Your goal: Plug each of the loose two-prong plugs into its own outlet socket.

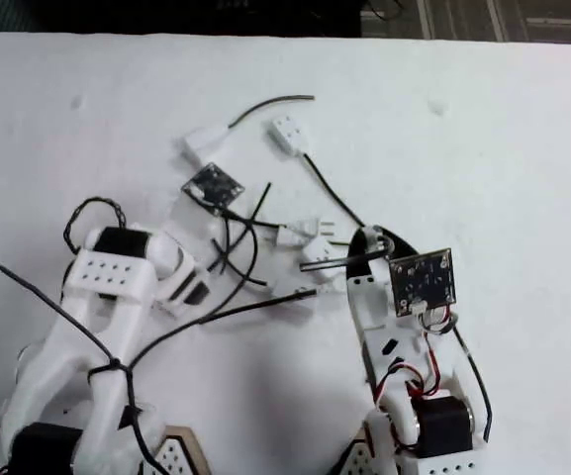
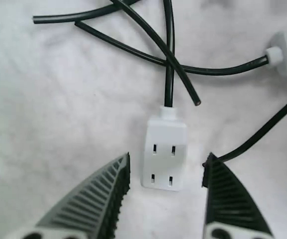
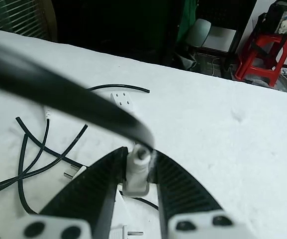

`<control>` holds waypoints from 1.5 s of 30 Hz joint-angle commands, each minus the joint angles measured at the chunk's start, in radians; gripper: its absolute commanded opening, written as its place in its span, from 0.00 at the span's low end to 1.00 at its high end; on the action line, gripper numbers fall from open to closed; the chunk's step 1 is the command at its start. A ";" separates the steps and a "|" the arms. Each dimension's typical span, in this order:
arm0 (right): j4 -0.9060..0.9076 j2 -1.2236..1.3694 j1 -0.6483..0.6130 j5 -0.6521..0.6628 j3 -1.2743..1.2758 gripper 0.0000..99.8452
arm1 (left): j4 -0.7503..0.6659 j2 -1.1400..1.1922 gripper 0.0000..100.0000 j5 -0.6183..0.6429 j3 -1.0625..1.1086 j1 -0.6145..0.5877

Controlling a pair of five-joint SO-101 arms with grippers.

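My left gripper (image 2: 166,159) is open, low over the table, its grey ribbed fingers (image 2: 103,191) either side of a white outlet socket (image 2: 164,154). The socket lies flat with two pairs of slots up and a black cord leading away. My right gripper (image 3: 138,159) is shut on a white plug (image 3: 135,175) whose thick black cord rises toward the camera. In the high view the right gripper (image 1: 362,247) sits mid-table beside two loose plugs (image 1: 297,236) (image 1: 295,292). Two more sockets (image 1: 290,132) (image 1: 206,144) lie farther back.
Black cords (image 1: 236,247) cross in a tangle between the two arms, and several cords (image 2: 168,55) cross just beyond the left gripper's socket. The left arm (image 1: 107,297) stands at the front left. A socket (image 3: 123,99) lies ahead of the right gripper. White tabletop (image 1: 483,148) spreads to the right.
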 commanded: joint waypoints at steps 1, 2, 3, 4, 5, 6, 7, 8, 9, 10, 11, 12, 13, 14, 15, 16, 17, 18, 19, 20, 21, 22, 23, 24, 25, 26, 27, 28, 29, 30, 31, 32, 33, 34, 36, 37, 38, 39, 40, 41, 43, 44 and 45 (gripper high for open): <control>0.012 -0.004 -0.021 0.011 -0.006 0.02 | 0.008 -0.035 0.26 -0.008 -0.009 -0.004; 0.019 -0.004 -0.030 0.011 -0.006 0.02 | 0.012 -0.036 0.26 -0.008 -0.017 -0.002; 0.021 -0.004 -0.039 0.011 -0.006 0.02 | 0.014 -0.038 0.26 -0.008 -0.021 -0.002; 0.021 -0.004 -0.045 0.011 -0.006 0.02 | 0.015 -0.038 0.26 -0.008 -0.032 -0.004; 0.021 -0.004 -0.047 0.011 -0.006 0.02 | 0.023 -0.038 0.26 -0.008 -0.046 -0.007; 0.021 -0.004 -0.047 0.011 -0.006 0.02 | 0.037 -0.038 0.26 -0.008 -0.060 -0.010; 0.021 -0.004 -0.044 0.011 -0.006 0.02 | 0.054 -0.038 0.26 -0.008 -0.075 -0.010; 0.021 -0.004 -0.042 0.011 -0.006 0.02 | 0.074 -0.038 0.26 -0.008 -0.092 -0.010; 0.021 -0.004 -0.042 0.011 -0.006 0.02 | 0.094 -0.038 0.26 -0.008 -0.107 -0.012; 0.021 -0.004 -0.042 0.011 -0.006 0.02 | 0.110 -0.038 0.26 -0.008 -0.121 -0.012; 0.021 -0.004 -0.042 0.011 -0.006 0.02 | 0.126 -0.038 0.26 -0.008 -0.133 -0.015; 0.021 -0.004 -0.042 0.011 -0.006 0.02 | 0.133 -0.038 0.25 -0.008 -0.143 -0.024; 0.021 -0.004 -0.042 0.011 -0.006 0.02 | 0.137 -0.038 0.24 -0.008 -0.153 -0.033; 0.021 -0.004 -0.042 0.011 -0.006 0.02 | 0.138 -0.038 0.21 -0.008 -0.161 -0.041; 0.021 -0.004 -0.042 0.011 -0.006 0.02 | 0.140 -0.038 0.19 -0.008 -0.170 -0.051; 0.021 -0.004 -0.042 0.011 -0.006 0.02 | 0.140 -0.039 0.17 -0.008 -0.178 -0.065; 0.021 -0.004 -0.042 0.011 -0.006 0.02 | 0.141 -0.039 0.14 -0.008 -0.186 -0.081; 0.021 -0.004 -0.042 0.011 -0.006 0.02 | 0.146 -0.039 0.11 -0.008 -0.190 -0.093; 0.021 -0.004 -0.042 0.011 -0.006 0.02 | 0.155 -0.039 0.09 -0.009 -0.199 -0.102; 0.021 -0.004 -0.042 0.011 -0.006 0.02 | 0.167 -0.039 0.07 -0.009 -0.207 -0.110; 0.021 -0.004 -0.042 0.011 -0.006 0.02 | 0.180 -0.039 0.04 -0.009 -0.215 -0.116; 0.021 -0.004 -0.042 0.011 -0.006 0.02 | 0.195 -0.039 0.02 -0.009 -0.222 -0.124; 0.021 -0.004 -0.042 0.011 -0.006 0.02 | 0.206 -0.039 0.02 -0.009 -0.229 -0.131; 0.021 -0.004 -0.042 0.011 -0.006 0.02 | 0.215 -0.039 0.02 -0.009 -0.232 -0.142; 0.021 -0.004 -0.042 0.011 -0.006 0.02 | 0.215 -0.039 0.02 -0.009 -0.233 -0.156; 0.021 -0.004 -0.042 0.011 -0.006 0.02 | 0.212 -0.048 0.02 -0.009 -0.230 -0.170; 0.021 -0.004 -0.042 0.011 -0.006 0.02 | 0.210 -0.064 0.02 -0.009 -0.227 -0.185; 0.021 -0.004 -0.042 0.011 -0.006 0.02 | 0.212 -0.087 0.02 -0.009 -0.226 -0.202; 0.021 -0.004 -0.042 0.011 -0.006 0.02 | 0.216 -0.114 0.02 -0.009 -0.226 -0.220; 0.021 -0.004 -0.044 0.011 -0.006 0.02 | 0.219 -0.147 0.02 -0.009 -0.226 -0.240; 0.021 -0.004 -0.045 0.011 -0.006 0.02 | 0.229 -0.180 0.02 -0.009 -0.224 -0.263; 0.021 -0.004 -0.045 0.011 -0.006 0.02 | 0.236 -0.217 0.02 -0.009 -0.215 -0.286; 0.024 -0.004 -0.048 0.011 -0.006 0.02 | 0.238 -0.257 0.02 -0.009 -0.195 -0.308; 0.035 -0.004 -0.050 0.011 -0.008 0.02 | 0.238 -0.295 0.02 -0.009 -0.166 -0.325; 0.054 -0.004 -0.061 0.012 -0.017 0.02 | 0.229 -0.375 0.02 -0.009 -0.084 -0.357; 0.059 -0.002 -0.076 0.015 -0.026 0.02 | 0.213 -0.414 0.02 -0.009 -0.038 -0.374; 0.070 0.002 -0.096 0.028 -0.035 0.02 | 0.196 -0.450 0.02 -0.009 0.008 -0.395; 0.079 0.018 -0.117 0.035 -0.049 0.02 | 0.176 -0.484 0.02 -0.009 0.054 -0.421; 0.085 0.044 -0.142 0.037 -0.068 0.02 | 0.150 -0.515 0.02 -0.009 0.098 -0.452; 0.093 0.082 -0.168 0.037 -0.089 0.02 | 0.121 -0.542 0.02 -0.009 0.143 -0.484; 0.097 0.183 -0.214 0.035 -0.135 0.02 | 0.064 -0.585 0.02 -0.009 0.224 -0.538; 0.097 0.245 -0.239 0.035 -0.161 0.02 | 0.041 -0.601 0.02 -0.009 0.258 -0.567; 0.096 0.308 -0.263 0.037 -0.189 0.02 | 0.021 -0.613 0.02 -0.009 0.285 -0.595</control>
